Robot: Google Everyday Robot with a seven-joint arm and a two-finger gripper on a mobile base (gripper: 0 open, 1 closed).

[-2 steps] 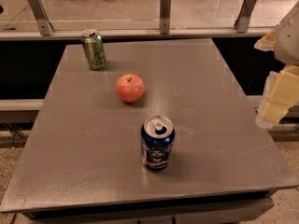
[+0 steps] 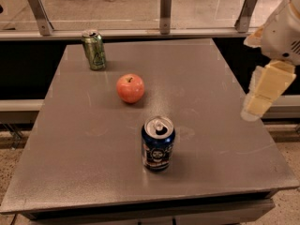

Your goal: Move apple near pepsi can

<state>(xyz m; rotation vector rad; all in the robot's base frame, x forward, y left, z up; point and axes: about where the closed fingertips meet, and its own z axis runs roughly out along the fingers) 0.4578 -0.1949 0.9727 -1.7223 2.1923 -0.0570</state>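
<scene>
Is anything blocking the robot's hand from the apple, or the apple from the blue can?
Nothing visible. The gripper hangs past the table's right edge, only bare tabletop between it and the apple. From apple to pepsi can is bare too. The green can stands back left, off both paths.

Apple (image 2: 130, 88) lies behind pepsi can (image 2: 158, 144); gripper (image 2: 258, 102) seemingly right of table (image 2: 206, 93).

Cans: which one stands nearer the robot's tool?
The dark blue pepsi can, near the front; the green can stands at the far left corner. The tool hangs off the table at right.
</scene>
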